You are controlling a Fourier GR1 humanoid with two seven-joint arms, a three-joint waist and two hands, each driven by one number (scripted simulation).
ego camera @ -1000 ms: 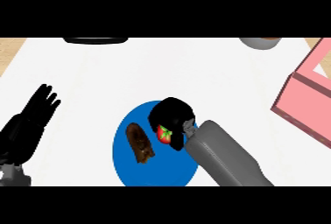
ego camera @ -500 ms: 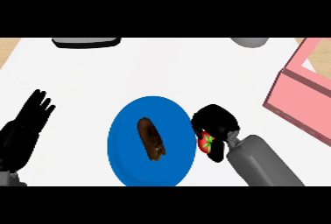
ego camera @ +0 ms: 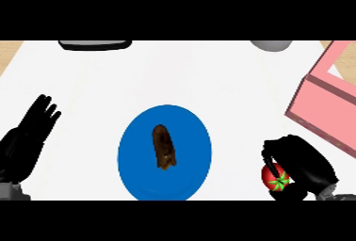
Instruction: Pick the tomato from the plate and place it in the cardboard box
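Since the earlier frames the right hand (ego camera: 300, 164) has carried the tomato (ego camera: 275, 178) off the blue plate (ego camera: 133, 155) and out to the right; it now sits clear of the plate's rim, near the view's lower right. Its black fingers are curled round the tomato, whose red skin and green calyx show on the hand's left side. A brown oblong piece of food (ego camera: 163, 147) remains on the plate. The pink-looking cardboard box (ego camera: 327, 101) stands up and to the right of the hand, near but apart from it. The left hand (ego camera: 28, 139) rests open at the left edge, fingers up.

The step in hand is judged to be the carry to the box. To do it well, the hand should rise enough that tomato and fingers pass above the near wall of the box, then travel up and right until the tomato is over the box's inside, not its rim. Only then should the fingers uncurl, low within the walls, so the round fruit does not roll out.
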